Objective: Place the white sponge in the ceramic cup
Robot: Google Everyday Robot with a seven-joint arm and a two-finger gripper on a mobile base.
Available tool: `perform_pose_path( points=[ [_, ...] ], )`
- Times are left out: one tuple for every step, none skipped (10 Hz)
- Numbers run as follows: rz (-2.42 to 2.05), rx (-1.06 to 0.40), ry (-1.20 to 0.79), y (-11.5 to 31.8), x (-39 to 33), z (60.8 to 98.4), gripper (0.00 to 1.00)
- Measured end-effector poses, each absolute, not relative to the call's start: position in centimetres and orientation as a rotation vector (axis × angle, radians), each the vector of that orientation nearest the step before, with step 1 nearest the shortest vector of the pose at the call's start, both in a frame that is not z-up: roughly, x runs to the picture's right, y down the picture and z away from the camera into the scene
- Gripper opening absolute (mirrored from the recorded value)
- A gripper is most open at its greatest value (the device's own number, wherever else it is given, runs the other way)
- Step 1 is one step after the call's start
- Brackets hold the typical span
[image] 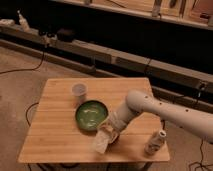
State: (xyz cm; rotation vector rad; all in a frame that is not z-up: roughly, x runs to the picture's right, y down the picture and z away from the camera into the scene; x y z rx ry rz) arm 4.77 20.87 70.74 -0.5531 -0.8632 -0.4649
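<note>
on the table (52, 107), gripper (108, 134) grips white sponge (100, 144) beside green bowl (90, 115).

The white sponge (101, 144) is seemingly being pinched by the gripper (108, 132) near the table's (55, 137) front edge; the ceramic cup (79, 90) is standing upright, well apart.

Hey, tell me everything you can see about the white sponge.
The white sponge is a small, flat, off-white block that looks soft. It is held tilted near the front edge of the wooden table, just in front of the green bowl. The tool is right above it, shut on its upper end. Whether its lower end touches the table is unclear.
</note>
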Motion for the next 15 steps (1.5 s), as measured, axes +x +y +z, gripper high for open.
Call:
perform_pose_path(
  points=[
    [-0.434, -0.54, -0.831, 20.0, 7.1, 70.5, 0.0],
    [-0.403, -0.507, -0.804, 18.8, 9.6, 70.1, 0.0],
    [-0.382, -0.485, -0.787, 18.2, 11.2, 69.8, 0.0],
    [-0.38, -0.483, -0.785, 18.1, 11.5, 69.7, 0.0],
    [-0.383, -0.482, -0.787, 18.0, 11.2, 69.7, 0.0],
    [-0.381, -0.482, -0.785, 18.0, 11.4, 69.7, 0.0],
    [-0.379, -0.482, -0.784, 18.1, 11.4, 69.7, 0.0],
    [-0.381, -0.482, -0.784, 18.0, 11.4, 69.8, 0.0],
    [-0.382, -0.48, -0.78, 17.8, 11.5, 70.0, 0.0],
    [-0.362, -0.474, -0.756, 17.0, 12.5, 70.7, 0.0],
    [-0.341, -0.463, -0.728, 15.7, 13.7, 71.7, 0.0],
    [-0.321, -0.445, -0.695, 13.9, 15.0, 73.0, 0.0],
    [-0.315, -0.434, -0.665, 12.2, 16.1, 74.3, 0.0],
    [-0.318, -0.421, -0.646, 10.9, 16.5, 75.3, 0.0],
    [-0.331, -0.408, -0.639, 9.6, 16.1, 76.1, 0.0]
  ],
)
